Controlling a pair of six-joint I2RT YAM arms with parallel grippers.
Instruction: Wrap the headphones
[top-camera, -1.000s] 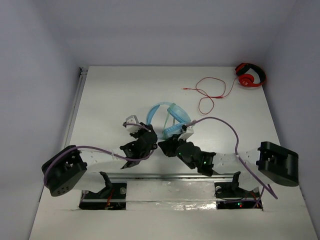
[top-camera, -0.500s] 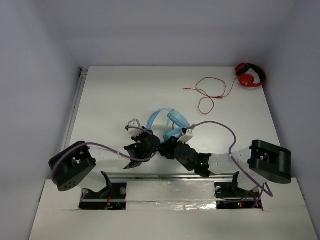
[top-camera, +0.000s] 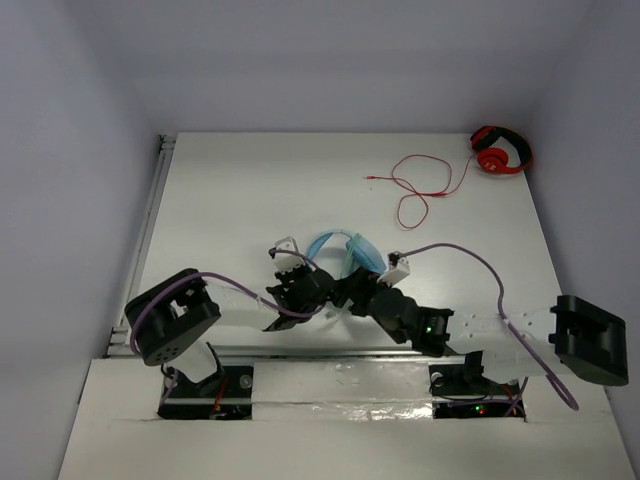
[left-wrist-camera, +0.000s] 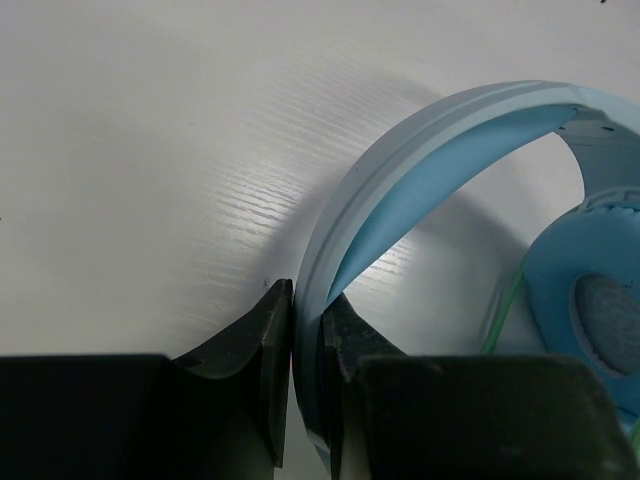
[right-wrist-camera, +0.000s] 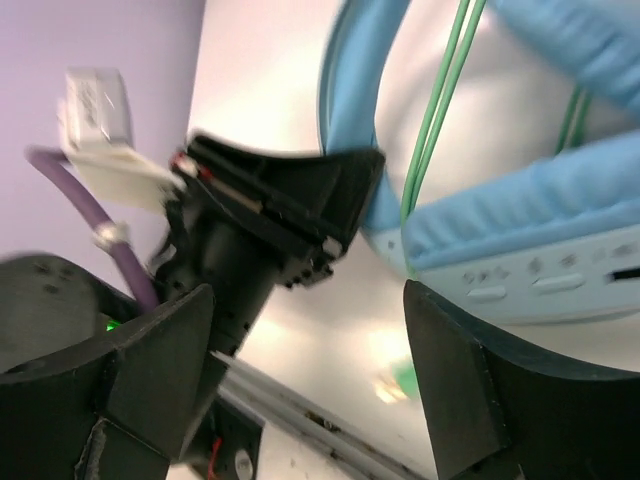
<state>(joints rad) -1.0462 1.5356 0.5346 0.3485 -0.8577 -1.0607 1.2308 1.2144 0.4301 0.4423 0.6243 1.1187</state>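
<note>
Both arms have drawn the headphones (top-camera: 347, 249) nearer; left gripper (left-wrist-camera: 306, 335) pinches the headband (left-wrist-camera: 420, 125), right gripper (right-wrist-camera: 305, 320) spread, cups half hidden.

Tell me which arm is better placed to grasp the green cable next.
Probably right. The right gripper is open with the green cable just ahead of its fingers; the left gripper is shut on the headband.

- I'm looking into a robot lab cell: plain pale walls (top-camera: 80, 150) are boxing in a white table (top-camera: 230, 190).
- A metal rail (top-camera: 300, 352) is running beside the arm mounts (top-camera: 218, 383), purple cabling (top-camera: 470, 262) trailing.
</note>
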